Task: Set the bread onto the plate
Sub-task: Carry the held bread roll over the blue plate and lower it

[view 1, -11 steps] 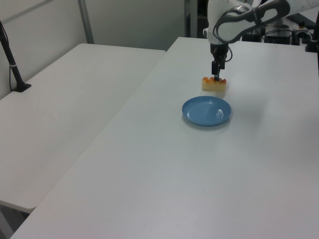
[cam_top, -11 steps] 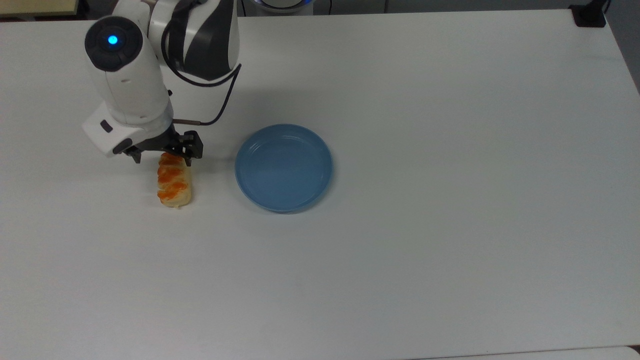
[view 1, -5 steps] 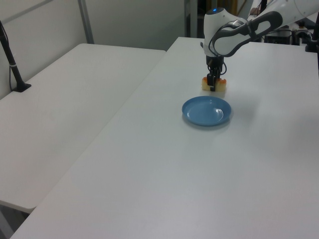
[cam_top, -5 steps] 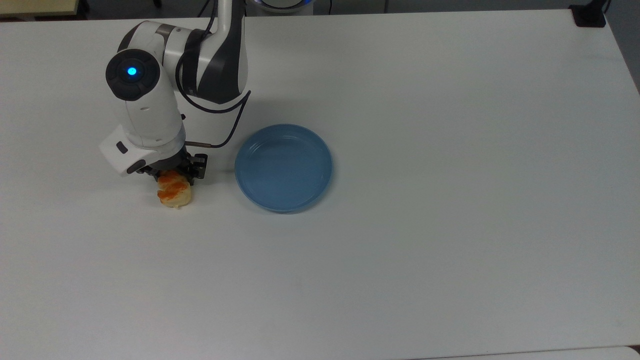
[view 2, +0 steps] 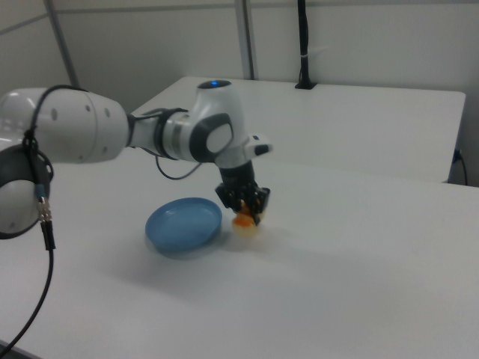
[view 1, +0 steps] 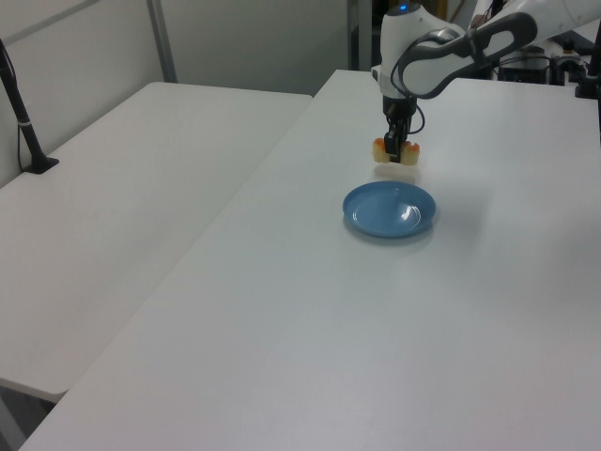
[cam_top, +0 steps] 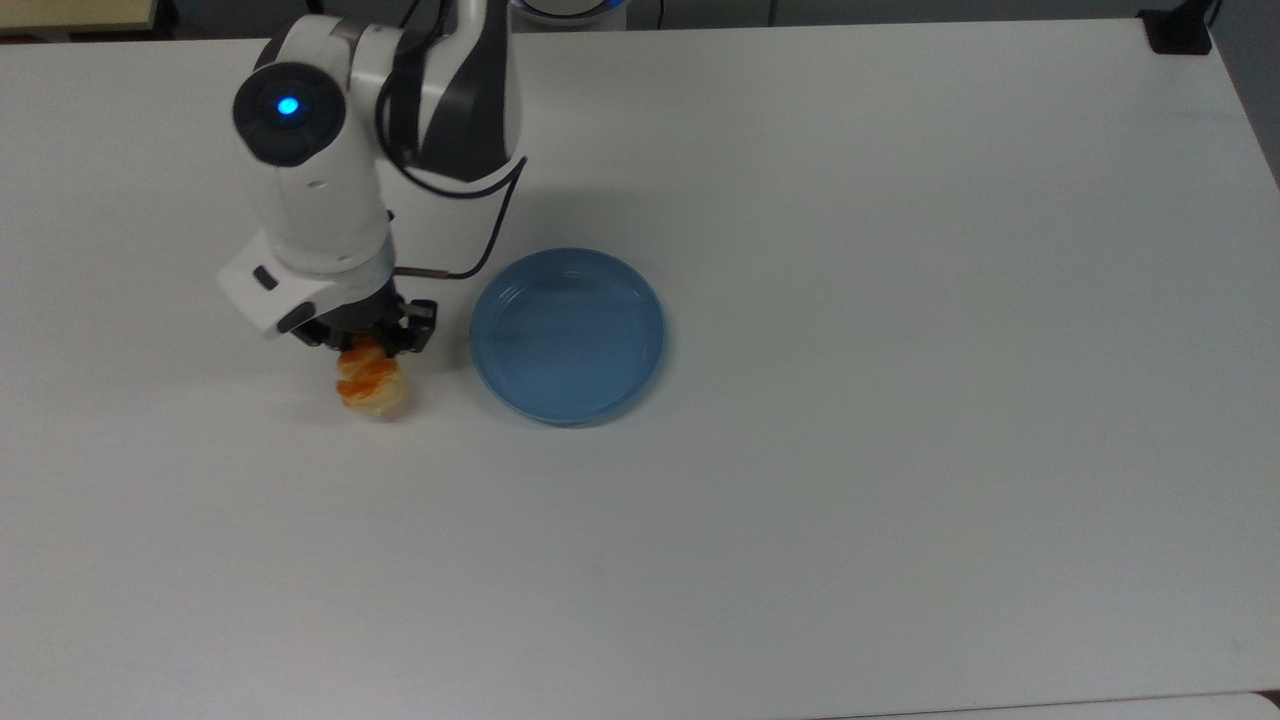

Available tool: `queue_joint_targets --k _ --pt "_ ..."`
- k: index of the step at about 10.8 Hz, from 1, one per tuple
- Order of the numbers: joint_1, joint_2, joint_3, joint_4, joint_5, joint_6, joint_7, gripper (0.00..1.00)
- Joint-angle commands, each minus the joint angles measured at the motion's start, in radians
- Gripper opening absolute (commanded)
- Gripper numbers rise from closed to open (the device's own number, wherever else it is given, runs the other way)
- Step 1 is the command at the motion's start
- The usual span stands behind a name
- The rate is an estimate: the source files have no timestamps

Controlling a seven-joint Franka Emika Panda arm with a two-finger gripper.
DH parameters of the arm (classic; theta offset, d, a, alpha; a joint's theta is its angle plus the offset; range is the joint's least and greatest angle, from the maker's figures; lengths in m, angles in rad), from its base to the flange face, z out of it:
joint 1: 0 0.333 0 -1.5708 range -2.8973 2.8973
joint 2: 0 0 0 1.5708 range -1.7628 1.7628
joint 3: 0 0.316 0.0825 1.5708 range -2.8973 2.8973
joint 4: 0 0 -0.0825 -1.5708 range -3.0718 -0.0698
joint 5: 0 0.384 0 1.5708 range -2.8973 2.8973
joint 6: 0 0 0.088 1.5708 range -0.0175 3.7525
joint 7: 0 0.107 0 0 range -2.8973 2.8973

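Smooth white table (cam_top: pixel 900 300): tool (cam_top: pixel 372 345) clamps oblong glazed bread (cam_top: pixel 370 388) beside round blue plate (cam_top: pixel 567 335).

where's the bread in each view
Top view: the small tan loaf with orange patches sits centre-left, under the hand.
Left view: upper right of centre.
Right view: middle.
Shared landmark: the round light-blue plate beside it.

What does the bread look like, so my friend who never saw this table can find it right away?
Find the big white table and the round blue plate on it. Just to the top view's left of the plate, the white robot arm's tool is shut on the bread. It is a small pale-tan loaf with shiny orange patches on top, the only orange thing there.
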Motion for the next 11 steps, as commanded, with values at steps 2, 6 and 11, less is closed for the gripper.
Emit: queue_joint_targets --k 2,6,11 --pt "0.149 -0.143 0.011 -0.126 -0.018 -0.058 0.122 0.39" --pt "0.252 -0.081 0.011 -0.123 -0.035 -0.021 0.25 0.47" --pt "0.258 -0.069 0.011 -0.123 -0.052 -0.02 0.278 1.0"
